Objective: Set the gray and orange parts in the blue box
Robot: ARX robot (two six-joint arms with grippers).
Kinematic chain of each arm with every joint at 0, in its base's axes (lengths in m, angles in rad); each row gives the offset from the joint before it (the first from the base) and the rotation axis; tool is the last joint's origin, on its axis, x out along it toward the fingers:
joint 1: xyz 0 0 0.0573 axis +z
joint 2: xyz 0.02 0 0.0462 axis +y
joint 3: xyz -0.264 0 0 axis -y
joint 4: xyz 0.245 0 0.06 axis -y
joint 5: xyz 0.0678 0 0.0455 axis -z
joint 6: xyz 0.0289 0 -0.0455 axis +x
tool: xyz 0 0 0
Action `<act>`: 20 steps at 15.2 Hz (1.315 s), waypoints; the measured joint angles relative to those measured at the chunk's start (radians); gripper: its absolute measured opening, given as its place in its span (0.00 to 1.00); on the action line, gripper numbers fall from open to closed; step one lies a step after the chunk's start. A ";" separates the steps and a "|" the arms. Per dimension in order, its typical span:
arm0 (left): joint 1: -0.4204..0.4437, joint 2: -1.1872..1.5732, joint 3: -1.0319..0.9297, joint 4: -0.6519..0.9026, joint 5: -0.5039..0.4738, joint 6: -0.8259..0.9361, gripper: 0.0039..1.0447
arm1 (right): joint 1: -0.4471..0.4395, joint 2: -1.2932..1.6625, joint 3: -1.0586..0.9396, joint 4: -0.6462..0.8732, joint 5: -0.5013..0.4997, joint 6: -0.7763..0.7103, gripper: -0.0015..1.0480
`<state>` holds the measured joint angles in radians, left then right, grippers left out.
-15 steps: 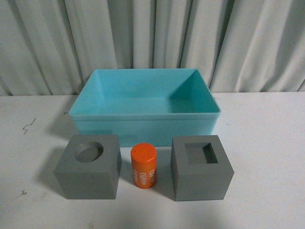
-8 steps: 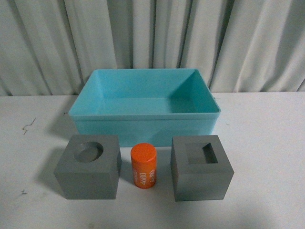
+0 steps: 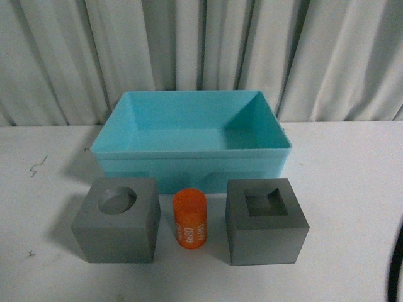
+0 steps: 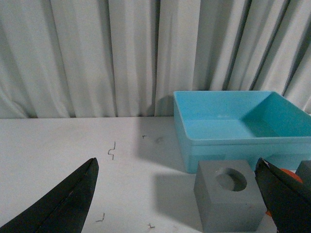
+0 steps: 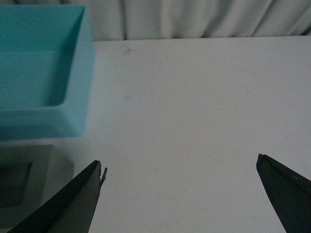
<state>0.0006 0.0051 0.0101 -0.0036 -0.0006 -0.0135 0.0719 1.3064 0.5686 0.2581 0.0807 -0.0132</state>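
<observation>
1. Gray parts first: the round-hole cube (image 3: pixel 115 218) and the square-hole cube (image 3: pixel 267 220) sit on the white table (image 3: pixel 352 189). The orange cylinder (image 3: pixel 190 220) stands between them. All three are in the same spots as before.
2. The blue box (image 3: pixel 189 165) just behind them is empty, so no part is in yet.
3. A dark shape (image 3: pixel 397 264) now peeks in at the right edge. I think the right arm is coming.
4. The left gripper (image 4: pixel 177 162) and the right gripper (image 5: pixel 179 161) are both wide open and hold nothing.
</observation>
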 joint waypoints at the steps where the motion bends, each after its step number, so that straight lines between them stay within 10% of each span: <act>1: 0.000 0.000 0.000 0.000 0.000 0.000 0.94 | 0.069 0.069 0.010 0.029 0.021 0.019 0.94; 6: 0.000 0.000 0.000 0.000 0.000 0.000 0.94 | 0.278 0.326 0.093 0.117 0.108 0.111 0.94; 20: 0.000 0.000 0.000 0.000 0.000 0.000 0.94 | 0.335 0.545 0.164 0.156 0.131 0.179 0.94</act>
<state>0.0006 0.0051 0.0101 -0.0036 -0.0006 -0.0135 0.4072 1.8515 0.7330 0.4141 0.2119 0.1654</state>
